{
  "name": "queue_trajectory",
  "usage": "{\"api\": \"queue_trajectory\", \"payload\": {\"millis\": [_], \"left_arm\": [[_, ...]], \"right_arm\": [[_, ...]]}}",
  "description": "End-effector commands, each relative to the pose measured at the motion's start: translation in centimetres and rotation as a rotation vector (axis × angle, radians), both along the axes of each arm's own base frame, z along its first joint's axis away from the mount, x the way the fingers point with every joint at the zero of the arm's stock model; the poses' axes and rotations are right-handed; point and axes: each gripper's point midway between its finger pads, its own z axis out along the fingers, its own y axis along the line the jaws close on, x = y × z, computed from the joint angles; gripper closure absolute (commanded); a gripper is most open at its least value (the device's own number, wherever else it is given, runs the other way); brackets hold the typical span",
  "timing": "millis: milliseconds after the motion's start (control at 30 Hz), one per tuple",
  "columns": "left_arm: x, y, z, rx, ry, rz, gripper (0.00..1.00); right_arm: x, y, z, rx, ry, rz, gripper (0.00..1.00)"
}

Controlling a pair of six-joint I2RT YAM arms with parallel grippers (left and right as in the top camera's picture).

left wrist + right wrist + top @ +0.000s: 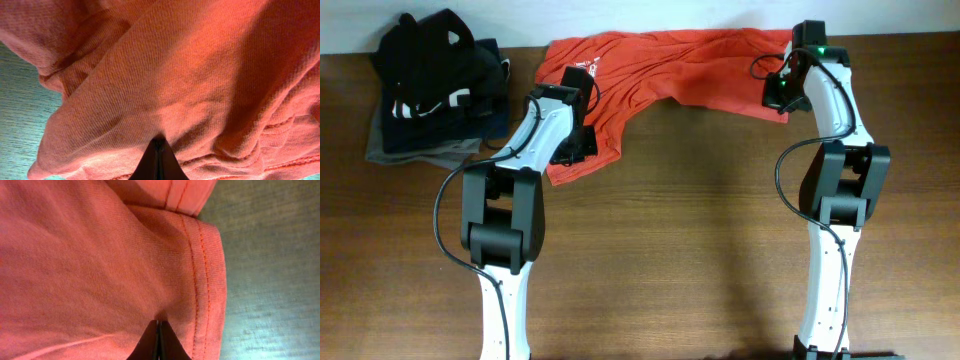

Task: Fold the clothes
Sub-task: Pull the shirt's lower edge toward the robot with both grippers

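Overhead view: a wooden table (670,250), with two white and black arms reaching from its near edge toward its far edge. At the far left corner lies a pile (430,90) of dark garments. Just right of it, an orange-red shirt (670,65) lies crumpled in a long band along the far edge, from left of centre across to the right. A flap at its left end trails toward the table's middle.

The left claw (572,148) rests on that flap, closed on the shirt. Its wrist view shows the tips pinched together in a bunched ridge of cloth. The right claw (780,97) is closed on the shirt's right end. Its wrist view shows the tips shut just beside a double-stitched hem (200,280), with bare table beyond.

The step in hand looks like spreading the shirt flat before any fold. To do it well, both claws should lift only a little and draw apart evenly, so the cloth tautens without slipping. The left pinch may hold several layers, which could leave creases.

The left arm (505,215) leans toward the right, elbow bent, wrist folded down onto the cloth. The right arm (840,180) stretches almost straight to the far edge, wrist curled back and down.
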Motion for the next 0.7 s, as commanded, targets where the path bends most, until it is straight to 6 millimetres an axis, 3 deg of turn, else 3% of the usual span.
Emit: {"api": "queue_trajectory", "payload": {"millis": [0,267,667], "left_arm": [[-1.8,0.3,-1.7,0.011,0.074,-0.012,0.99],[-5.3,0.3,-1.6,-0.005,0.222,-0.010,0.99],[-11.0,1.0,-0.2,0.011,0.464,0.002,0.99]], "right_arm": [[-2.0,-1.1,-1.7,-0.043,0.095,-0.019,0.96],[-5.2,-2.2,-2.1,-0.091,0.226,-0.036,0.96],[-12.2,-4.8,-1.6,-0.044,0.489,-0.181,0.96]]}}
